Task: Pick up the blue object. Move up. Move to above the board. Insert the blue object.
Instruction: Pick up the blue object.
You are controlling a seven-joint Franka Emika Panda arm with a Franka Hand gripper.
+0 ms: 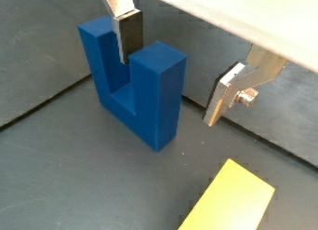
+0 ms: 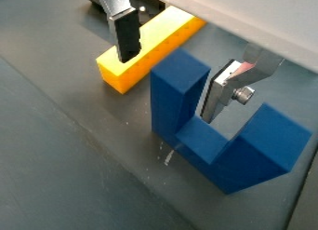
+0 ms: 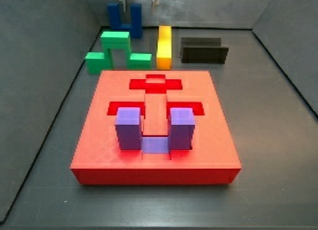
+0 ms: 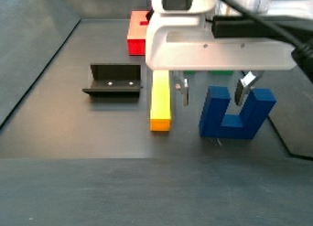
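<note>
Standing at centre frame in a wrist view, the blue object [image 1: 134, 89] looks rigid, light and smooth-sided, best pinched across one prong, which the tool [image 1: 174, 71] straddles, spread and not yet gripping.

The gripper [image 4: 215, 84] straddles one prong of the blue object [image 4: 236, 114], beside the bar [image 4: 160, 100].

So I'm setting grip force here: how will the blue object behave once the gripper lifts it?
The blue object looks rigid, with flat matte faces, so it probably won't flex or roll. The gripper straddles one prong, jaws open; a grip there is off-centre, so the block may tilt. Standing tall on its bridge, it could tip if nudged.
</note>
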